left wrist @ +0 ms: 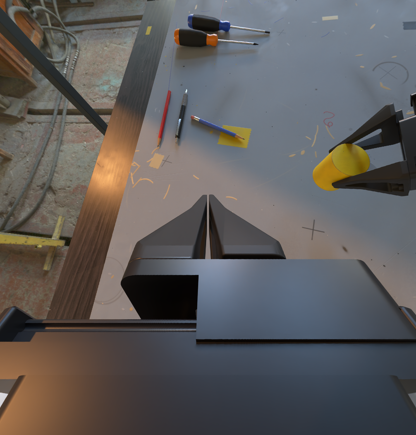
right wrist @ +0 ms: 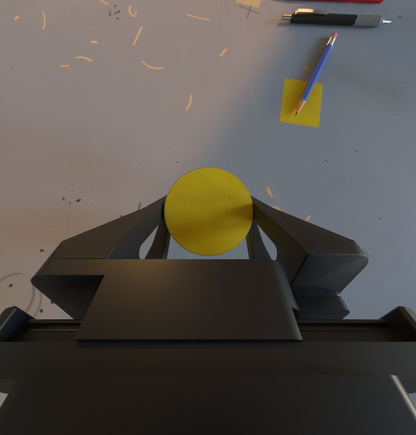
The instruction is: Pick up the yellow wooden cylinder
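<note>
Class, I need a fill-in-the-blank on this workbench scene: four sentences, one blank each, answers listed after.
1. The right gripper is shut on the ____ cylinder.
2. The left gripper is shut and holds ____.
3. The blue pencil has its tip on a square of ____ tape.
4. Beside the blue-handled screwdriver lies one with an ____ handle.

Answers: yellow; nothing; yellow; orange

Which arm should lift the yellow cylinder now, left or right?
Right. Its fingers already clamp both sides of the yellow cylinder, so it likely just needs to rise. The left gripper is shut, empty and off to the side.
</note>
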`<act>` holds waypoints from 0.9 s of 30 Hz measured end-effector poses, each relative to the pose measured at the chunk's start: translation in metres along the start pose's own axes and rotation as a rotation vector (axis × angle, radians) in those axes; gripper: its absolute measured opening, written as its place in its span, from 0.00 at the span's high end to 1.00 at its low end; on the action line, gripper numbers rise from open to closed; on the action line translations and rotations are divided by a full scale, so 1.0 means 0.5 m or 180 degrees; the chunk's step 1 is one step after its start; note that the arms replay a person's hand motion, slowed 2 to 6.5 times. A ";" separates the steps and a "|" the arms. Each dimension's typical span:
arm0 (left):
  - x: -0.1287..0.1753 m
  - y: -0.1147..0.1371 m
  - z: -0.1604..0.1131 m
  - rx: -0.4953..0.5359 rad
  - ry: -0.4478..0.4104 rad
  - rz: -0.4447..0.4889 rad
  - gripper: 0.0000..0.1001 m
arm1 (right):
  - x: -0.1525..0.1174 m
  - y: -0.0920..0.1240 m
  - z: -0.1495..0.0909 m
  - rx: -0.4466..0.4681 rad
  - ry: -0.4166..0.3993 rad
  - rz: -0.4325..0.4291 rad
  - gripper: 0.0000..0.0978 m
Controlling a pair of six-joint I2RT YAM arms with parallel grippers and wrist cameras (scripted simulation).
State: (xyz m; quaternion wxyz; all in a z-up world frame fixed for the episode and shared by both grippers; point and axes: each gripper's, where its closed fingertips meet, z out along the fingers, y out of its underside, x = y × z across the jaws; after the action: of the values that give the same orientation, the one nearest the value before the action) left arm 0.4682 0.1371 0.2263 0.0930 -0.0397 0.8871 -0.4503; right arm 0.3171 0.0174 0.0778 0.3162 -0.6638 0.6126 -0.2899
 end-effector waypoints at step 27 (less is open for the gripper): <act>-0.001 -0.001 0.003 0.0040 0.0019 -0.0006 0.99 | -0.004 -0.011 0.001 -0.0321 0.0209 -0.0037 0.48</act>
State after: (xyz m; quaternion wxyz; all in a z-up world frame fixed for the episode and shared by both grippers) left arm 0.4688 0.1355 0.2261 0.0902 -0.0385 0.8845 -0.4561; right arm 0.3207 0.0198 0.0815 0.2604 -0.6726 0.6326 -0.2823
